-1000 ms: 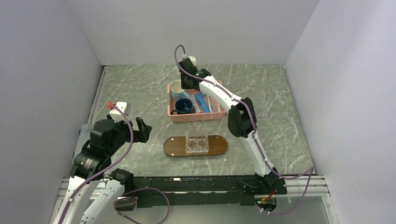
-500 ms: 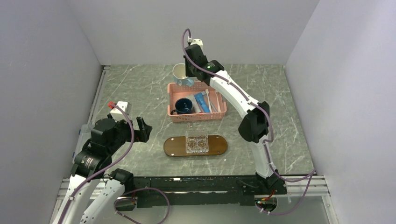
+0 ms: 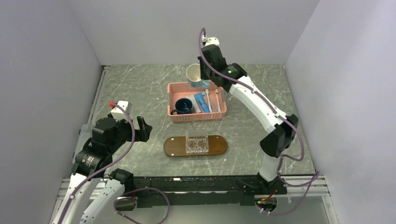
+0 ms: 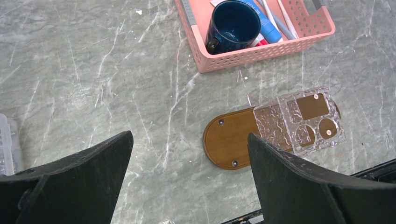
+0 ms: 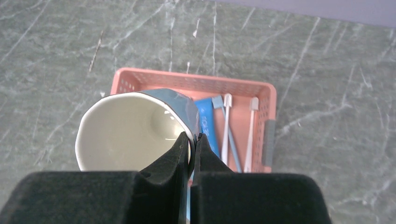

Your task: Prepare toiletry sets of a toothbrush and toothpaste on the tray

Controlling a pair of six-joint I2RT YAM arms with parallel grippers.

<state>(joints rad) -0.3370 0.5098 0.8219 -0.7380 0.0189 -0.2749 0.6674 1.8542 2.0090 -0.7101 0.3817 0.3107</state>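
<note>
My right gripper (image 3: 201, 80) (image 5: 192, 138) is shut on the rim of a light blue mug (image 3: 195, 75) (image 5: 135, 128) with a cream inside, held tilted in the air above the pink basket (image 3: 219, 112) (image 5: 196, 83). In the basket lie a blue toothpaste tube (image 3: 201, 101) (image 5: 206, 122) and white toothbrushes (image 3: 216, 99) (image 5: 250, 130). The dark-brown oval tray (image 3: 173, 146) (image 4: 229, 140) lies in front of the basket. My left gripper (image 3: 141, 131) (image 4: 189, 186) is open and empty, left of the tray.
A dark blue mug (image 3: 182, 106) (image 4: 232, 25) stands in the basket's left part. A clear square dish (image 3: 196, 142) (image 4: 299, 121) rests on the tray's middle. A clear plastic object (image 4: 7, 149) sits at the table's left edge. Walls close in on three sides.
My right gripper has lifted the light blue mug out of the basket and carried it up and to the right. The left arm has hardly moved.
</note>
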